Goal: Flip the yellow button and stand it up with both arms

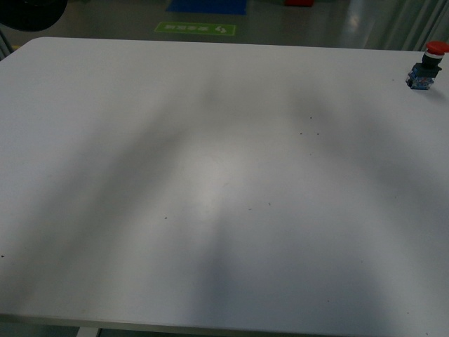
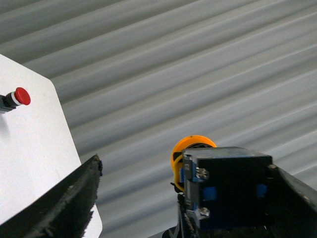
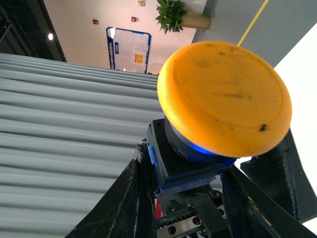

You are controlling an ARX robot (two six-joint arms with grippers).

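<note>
The right gripper (image 3: 208, 168) clamped the yellow button (image 3: 223, 94); the left gripper (image 2: 185, 168) gaped open around it; a red button (image 1: 425, 70) sat at the table's (image 1: 210, 175) two o'clock

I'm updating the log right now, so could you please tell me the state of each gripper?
Left gripper: open, with its fingers apart on either side of the yellow button.
Right gripper: closed on the yellow button.

Yellow button (image 3: 225, 96): round orange-yellow mushroom cap on black-blue boxy block. Held aloft, clamped in right gripper (image 3: 218, 144).
</note>
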